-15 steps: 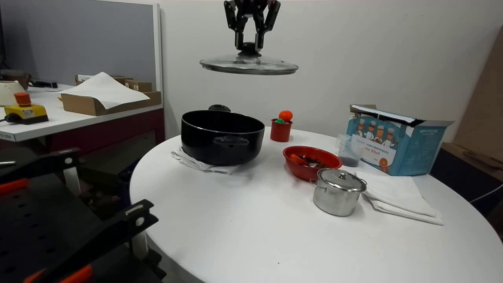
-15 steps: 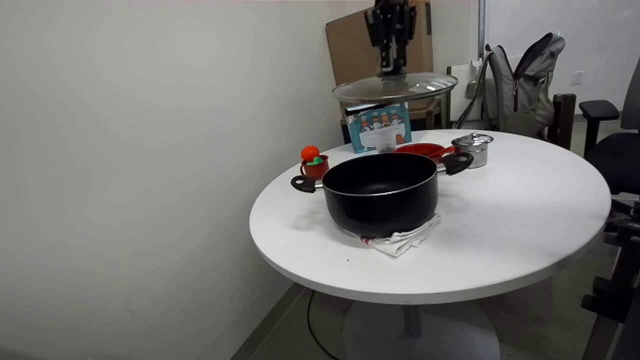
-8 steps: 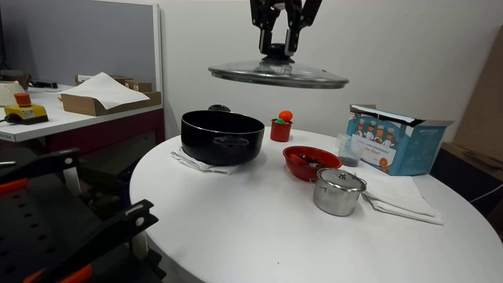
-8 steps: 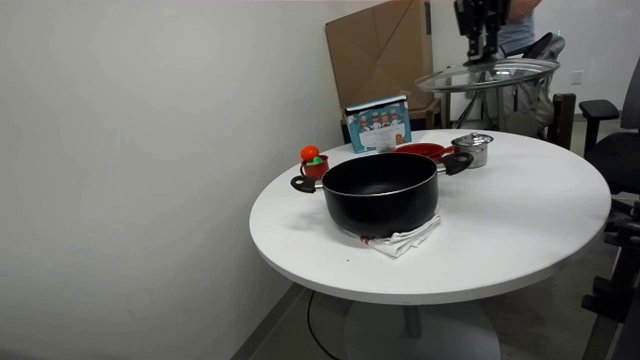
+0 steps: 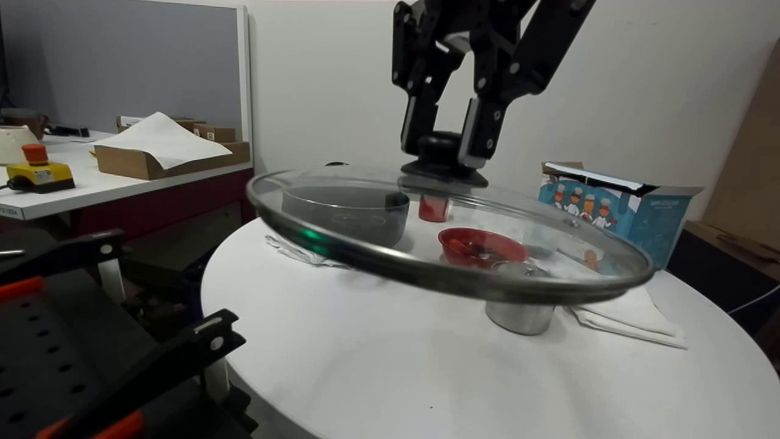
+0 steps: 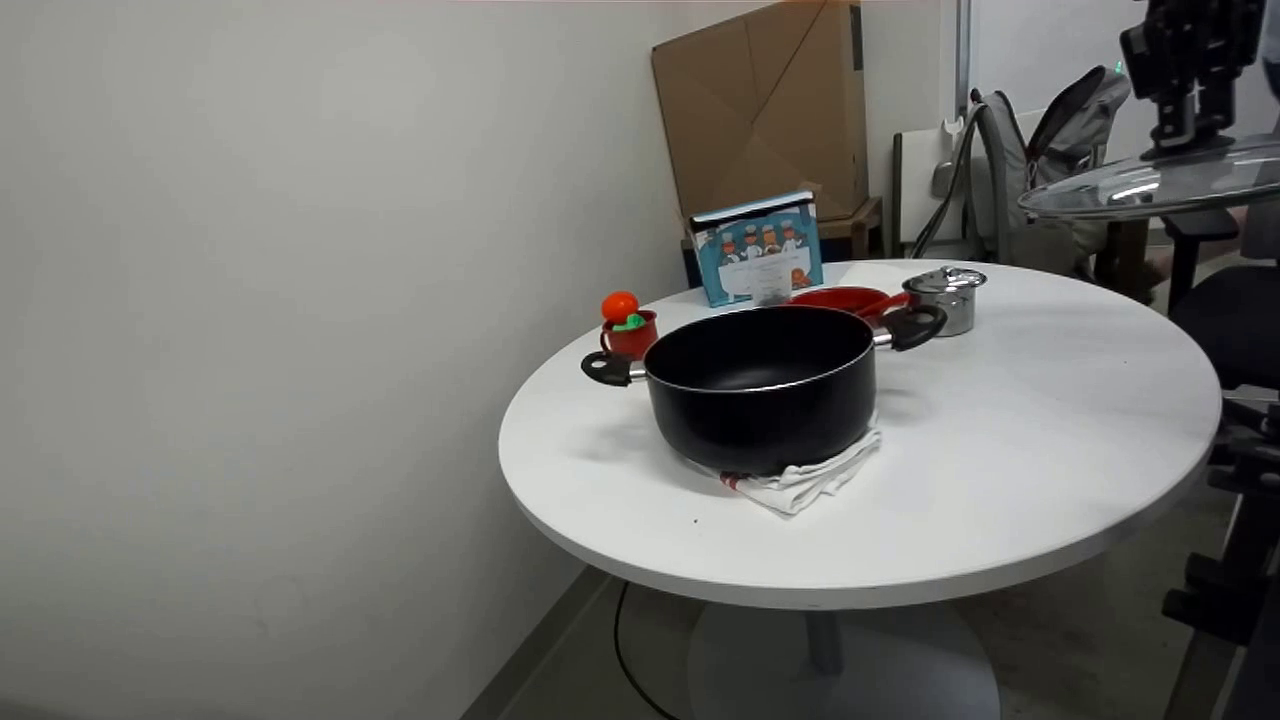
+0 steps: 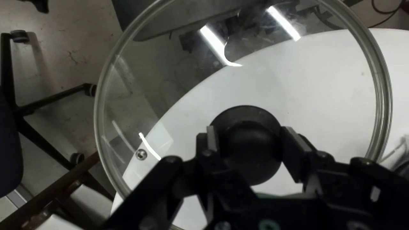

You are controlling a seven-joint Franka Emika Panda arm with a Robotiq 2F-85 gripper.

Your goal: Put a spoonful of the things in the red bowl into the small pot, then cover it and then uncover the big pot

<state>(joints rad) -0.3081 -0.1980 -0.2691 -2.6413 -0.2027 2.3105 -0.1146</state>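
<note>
While the black two-fingered gripper (image 5: pixel 443 148) pinches the black knob (image 7: pixel 249 145) of the round metal-rimmed glass lid (image 5: pixel 420 238) in midair, the wide black pot (image 6: pixel 760 420) sits uncovered on a folded white cloth (image 6: pixel 818 478).

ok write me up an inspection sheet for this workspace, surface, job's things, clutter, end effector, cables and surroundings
Surface: white round table, a tiny dark speck visible
Black pot: uncovered, standing on a red-striped cloth
Glass lid: off the pot, held in the air
Small steel pot: upright, its lid on
Red bowl: red utensil handle over its rim; contents hard to make out
Clutter: red mug topped by a round orange object, blue printed box, folded white napkin
End effector: closed on the lid's black knob
Cables: thin black cable below the table
Surroundings: emergency-stop button, office chair, gray backpack
</note>
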